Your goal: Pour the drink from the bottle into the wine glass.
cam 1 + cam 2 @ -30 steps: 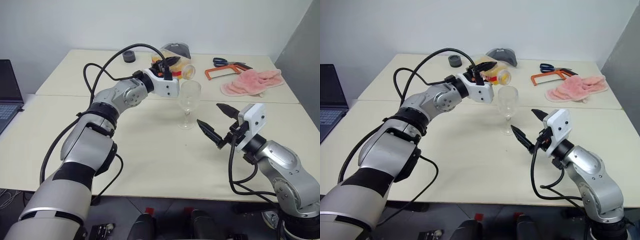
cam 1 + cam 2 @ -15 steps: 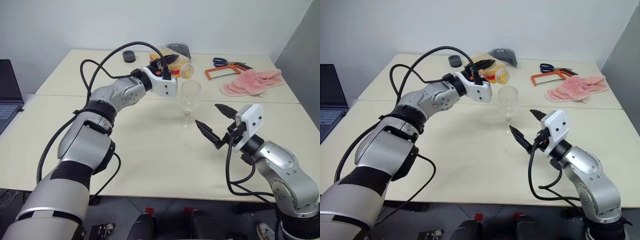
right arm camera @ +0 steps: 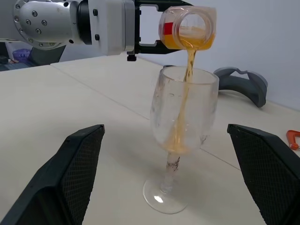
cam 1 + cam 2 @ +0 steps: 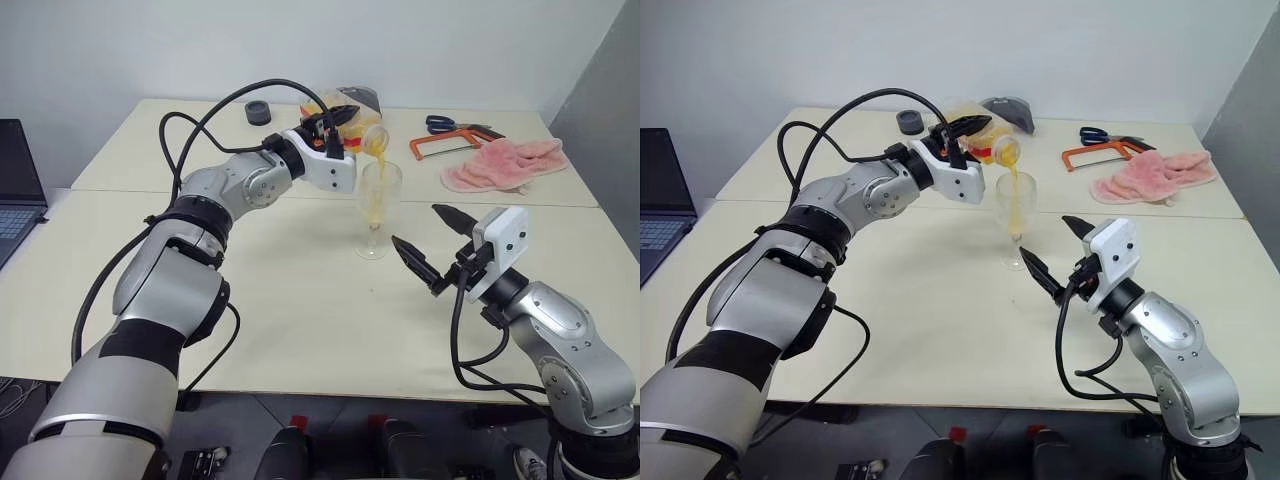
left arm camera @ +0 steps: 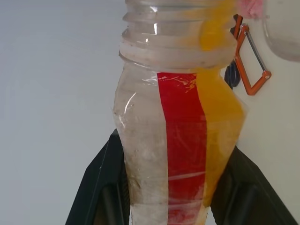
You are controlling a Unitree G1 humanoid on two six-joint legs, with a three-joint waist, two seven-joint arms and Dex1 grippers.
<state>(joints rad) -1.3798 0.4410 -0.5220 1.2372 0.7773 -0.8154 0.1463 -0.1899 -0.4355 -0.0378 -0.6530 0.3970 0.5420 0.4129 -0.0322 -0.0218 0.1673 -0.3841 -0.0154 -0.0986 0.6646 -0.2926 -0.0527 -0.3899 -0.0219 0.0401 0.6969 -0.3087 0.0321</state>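
Note:
My left gripper (image 4: 338, 128) is shut on the clear bottle (image 4: 356, 133) with the red label strip (image 5: 183, 140), holding it tipped on its side above the wine glass (image 4: 378, 205). The bottle's open mouth hangs just over the glass rim. A thin stream of orange drink (image 3: 187, 70) runs from it into the bowl, where some drink (image 4: 375, 208) has collected. The glass stands upright mid-table. My right gripper (image 4: 415, 226) hovers open just right of the glass and nearer me, its fingers (image 3: 79, 168) pointing toward the glass without touching it.
An orange hacksaw (image 4: 450, 143), scissors (image 4: 445, 124) and a pink cloth (image 4: 505, 165) lie at the back right. A grey object (image 4: 357, 96) and a black round piece (image 4: 258, 112) sit at the back. A laptop (image 4: 15, 185) is at the far left.
The bottle has tipped further over the glass, and drink now streams into the bowl, which was empty before. The right gripper has stayed in place.

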